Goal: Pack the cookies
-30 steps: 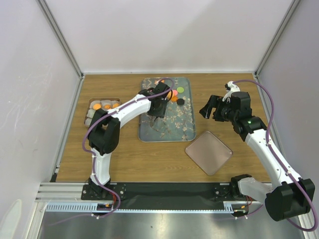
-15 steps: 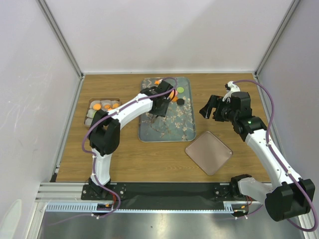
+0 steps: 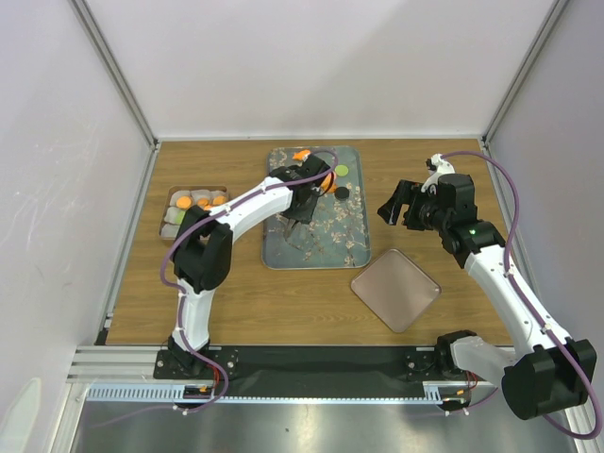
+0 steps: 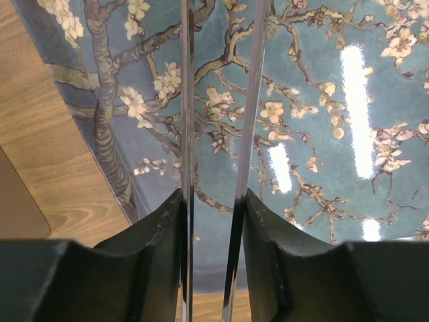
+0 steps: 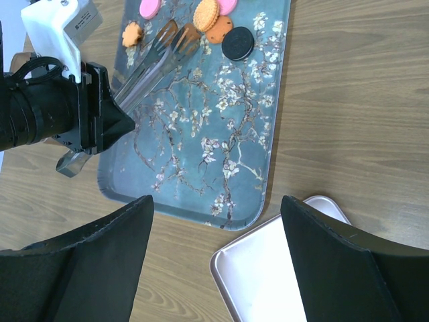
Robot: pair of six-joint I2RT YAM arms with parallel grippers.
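Observation:
Several cookies lie at the far end of the floral tray (image 3: 311, 241): an orange one (image 3: 301, 154), a green one (image 3: 343, 171) and a black one (image 3: 342, 192). The right wrist view shows pink (image 5: 150, 7), orange (image 5: 206, 13) and black (image 5: 238, 43) cookies. My left gripper (image 3: 302, 203) (image 4: 213, 201) is shut on metal tongs (image 5: 157, 57) (image 4: 249, 100). The tong tips lie on the tray just beside the orange cookies, slightly apart. My right gripper (image 3: 394, 209) (image 5: 216, 204) hangs open over the table, right of the tray, holding nothing.
A small brown box (image 3: 193, 209) with several cookies in it sits left of the tray. A pinkish square lid (image 3: 395, 289) (image 5: 281, 275) lies on the wooden table near the tray's near right corner. White walls enclose the table.
My left gripper has squeezed the tongs slightly. The right arm has stayed still.

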